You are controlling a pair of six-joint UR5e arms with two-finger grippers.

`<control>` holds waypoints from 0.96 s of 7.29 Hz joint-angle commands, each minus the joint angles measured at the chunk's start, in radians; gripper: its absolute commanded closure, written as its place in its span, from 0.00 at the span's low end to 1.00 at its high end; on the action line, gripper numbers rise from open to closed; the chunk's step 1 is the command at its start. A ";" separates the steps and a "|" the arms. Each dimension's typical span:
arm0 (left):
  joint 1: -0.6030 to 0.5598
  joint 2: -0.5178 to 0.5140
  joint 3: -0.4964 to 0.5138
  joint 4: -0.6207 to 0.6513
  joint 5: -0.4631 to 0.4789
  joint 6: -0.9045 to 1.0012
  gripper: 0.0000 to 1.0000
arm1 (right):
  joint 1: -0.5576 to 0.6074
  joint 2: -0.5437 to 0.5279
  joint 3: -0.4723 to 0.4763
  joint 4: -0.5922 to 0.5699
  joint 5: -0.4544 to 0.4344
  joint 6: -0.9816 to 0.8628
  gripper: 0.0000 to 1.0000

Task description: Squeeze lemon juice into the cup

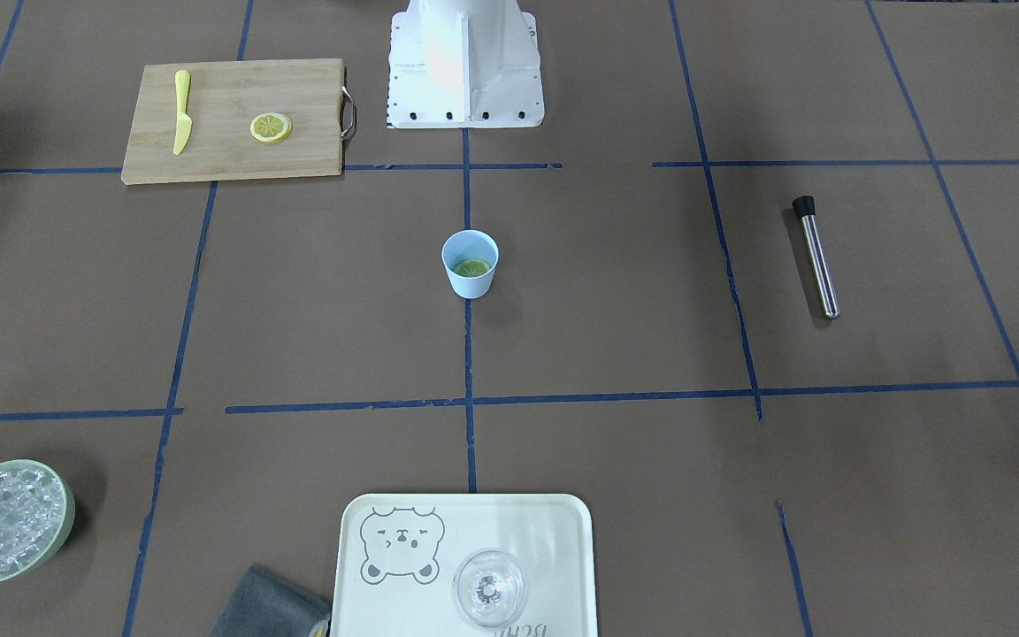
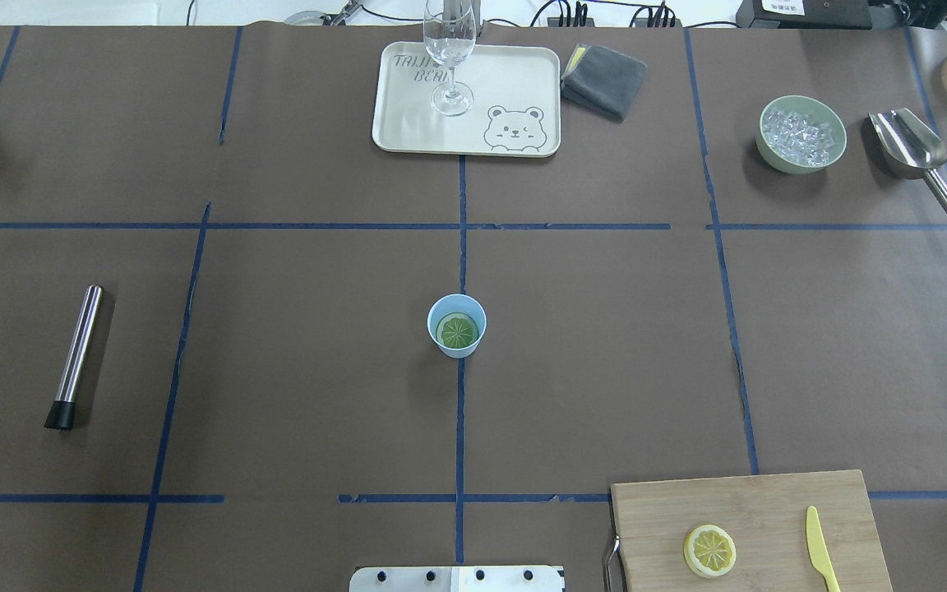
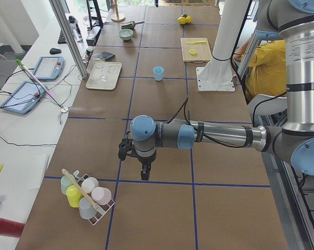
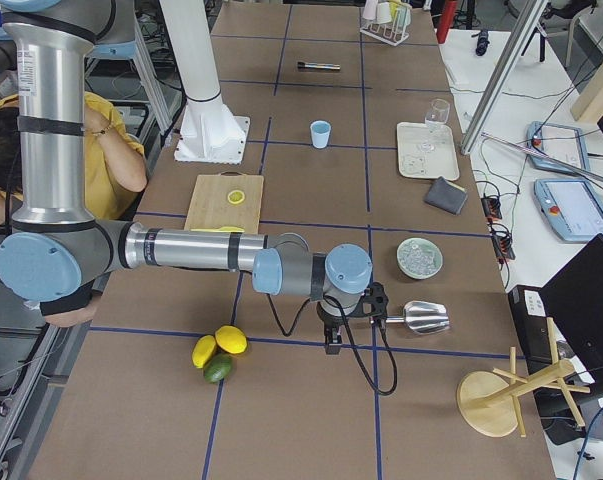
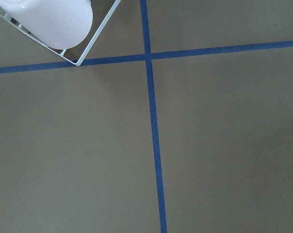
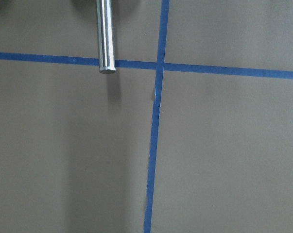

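The left fingers (image 3: 145, 176) and right fingers (image 4: 332, 345) are open. The lemon (image 2: 709, 550) lies far from both; the right fingers should pinch its rind, then squeeze over the cup (image 2: 457, 326).

The lime slice (image 2: 457, 330) lies flat inside the upright light-blue cup (image 1: 470, 285), mid-table.

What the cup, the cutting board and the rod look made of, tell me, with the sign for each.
The cup: likely matte plastic; even light-blue colour, no glaze glare. The cutting board: wood or bamboo; pale grain lines. The rod: polished steel, seemingly; mirror sheen. Its black cap: maybe rubber or plastic.
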 commanded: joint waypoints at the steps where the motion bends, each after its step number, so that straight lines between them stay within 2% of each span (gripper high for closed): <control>1: 0.001 -0.014 0.016 -0.047 0.004 0.001 0.00 | 0.001 -0.008 0.036 -0.033 0.001 0.001 0.00; 4: 0.000 -0.023 0.033 -0.072 -0.005 0.005 0.00 | 0.001 -0.018 0.086 -0.051 0.001 0.003 0.00; 7: -0.002 -0.006 0.036 -0.071 0.000 0.001 0.00 | -0.001 -0.016 0.091 -0.051 0.004 0.004 0.00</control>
